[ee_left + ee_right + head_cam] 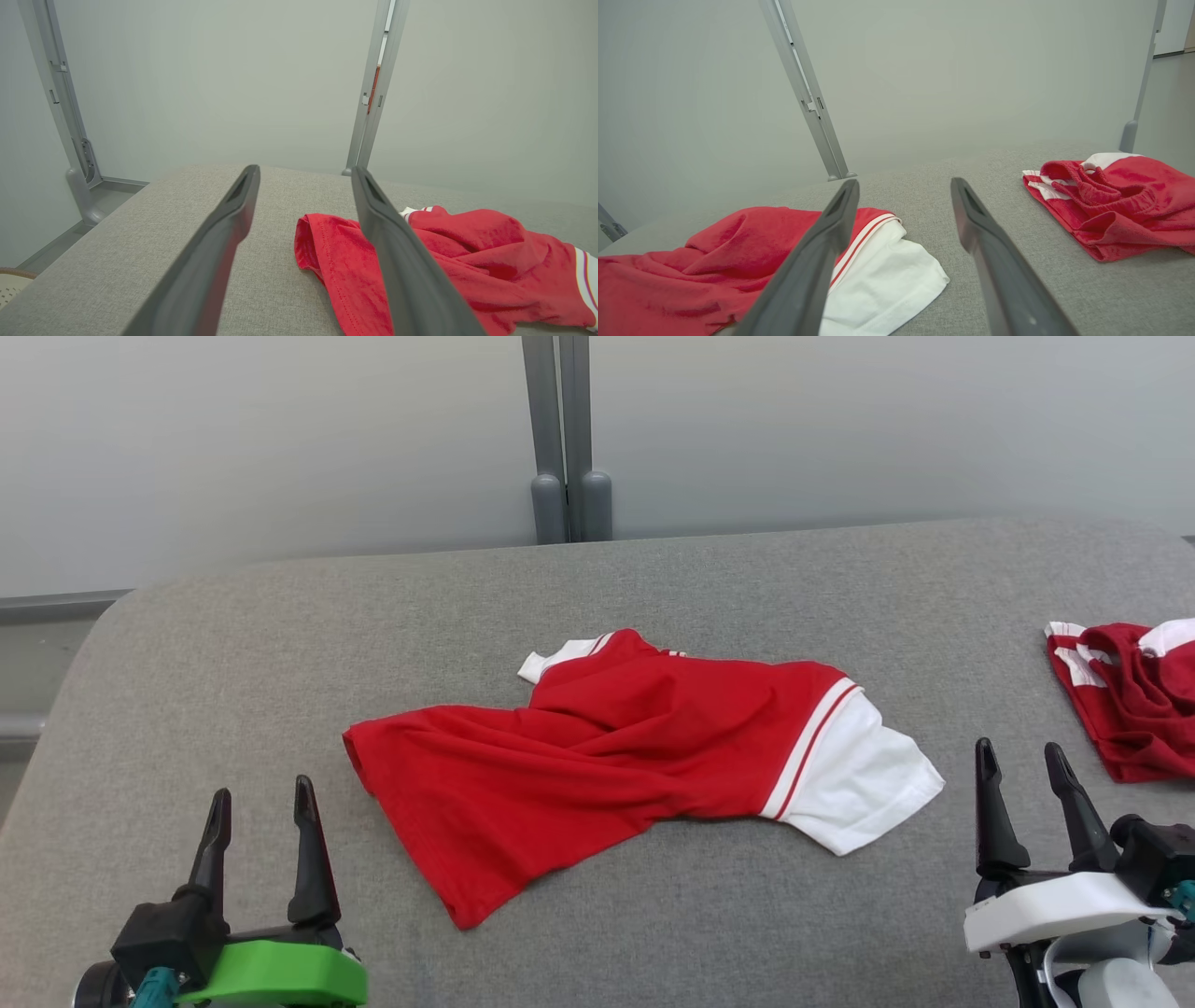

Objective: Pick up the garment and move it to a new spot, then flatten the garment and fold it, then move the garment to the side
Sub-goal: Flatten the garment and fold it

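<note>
Your left gripper [262, 791] stands spread and empty. The shirt [607, 747] lies crumpled on the table [233, 644] ahead of it and off to its right, with the red hem as the nearest part, just past the right finger in the left wrist view. Your right gripper [1019, 749] is spread and empty too; the white sleeve [864, 784] lies ahead and just to its left, apart from the fingers. A second red bundle [1130, 705] sits ahead on its right, so mind you don't reach for that one. The shirt lies between both grippers, which suits a two-handed lift. I judge nothing is grasped yet, and the wide jaws suit bunched cloth. Expect the folds to sag once lifted
</note>
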Robot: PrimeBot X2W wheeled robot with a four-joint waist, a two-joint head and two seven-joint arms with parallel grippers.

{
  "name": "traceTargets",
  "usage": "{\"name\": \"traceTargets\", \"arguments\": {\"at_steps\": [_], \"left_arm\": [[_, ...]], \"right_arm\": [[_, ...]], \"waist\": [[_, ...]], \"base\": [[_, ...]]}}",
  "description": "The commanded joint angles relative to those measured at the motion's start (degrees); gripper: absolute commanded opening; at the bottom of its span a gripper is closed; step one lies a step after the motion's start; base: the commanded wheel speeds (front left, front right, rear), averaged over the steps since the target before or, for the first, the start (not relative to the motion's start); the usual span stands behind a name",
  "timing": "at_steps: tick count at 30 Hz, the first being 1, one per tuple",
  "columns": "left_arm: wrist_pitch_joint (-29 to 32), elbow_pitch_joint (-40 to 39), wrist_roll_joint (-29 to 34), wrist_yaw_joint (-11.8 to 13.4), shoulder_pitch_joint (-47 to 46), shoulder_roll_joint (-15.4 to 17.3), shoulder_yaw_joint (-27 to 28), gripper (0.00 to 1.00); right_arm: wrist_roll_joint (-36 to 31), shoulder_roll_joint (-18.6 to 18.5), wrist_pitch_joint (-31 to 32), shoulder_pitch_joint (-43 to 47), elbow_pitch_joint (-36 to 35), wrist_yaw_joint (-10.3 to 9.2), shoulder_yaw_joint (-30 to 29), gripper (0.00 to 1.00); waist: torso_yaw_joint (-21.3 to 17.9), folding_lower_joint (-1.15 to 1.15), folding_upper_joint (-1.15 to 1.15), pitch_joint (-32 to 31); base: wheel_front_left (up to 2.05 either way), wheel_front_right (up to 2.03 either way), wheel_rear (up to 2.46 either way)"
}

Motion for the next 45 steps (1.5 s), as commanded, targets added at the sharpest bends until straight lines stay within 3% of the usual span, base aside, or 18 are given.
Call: {"name": "traceTargets", "arguments": {"at_steps": [1,17,34,41,45], "left_arm": [[-0.16,0.49,1.41,-0.76,1.28,-0.71,0.65,1.00],[-0.16,4.41,8.17,-7.71,1.33,-5.98,6.56,1.00],[-0.17,6.58,11.41,-11.40,0.65,-8.81,9.68,1.00],[0.12,9.04,10.61,-13.06,0.58,-9.76,9.18,1.00],[3.88,11.18,7.83,-15.17,-0.58,-10.35,7.62,1.00]], "right_arm": [[-0.67,-0.05,-0.17,0.75,-0.69,0.03,-0.29,1.00],[-1.03,-0.91,-0.17,-0.49,-3.72,0.03,2.80,1.00],[-0.18,-1.70,-0.17,-0.60,-2.93,0.03,4.98,1.00],[0.14,-1.88,-0.17,-0.65,-1.44,0.03,5.47,1.00],[0.37,-3.27,0.64,-1.76,3.19,0.03,6.39,1.00]], "waist": [[-0.07,0.00,0.00,-0.13],[-0.42,0.00,0.00,-0.31],[-0.25,0.00,0.00,-0.36],[-0.46,0.00,0.00,-0.12],[-0.65,0.00,0.00,0.38]], "base": [[0.00,0.00,0.00],[0.00,0.00,0.00],[0.00,0.00,0.00],[0.00,0.00,0.00],[0.00,0.00,0.00]]}}
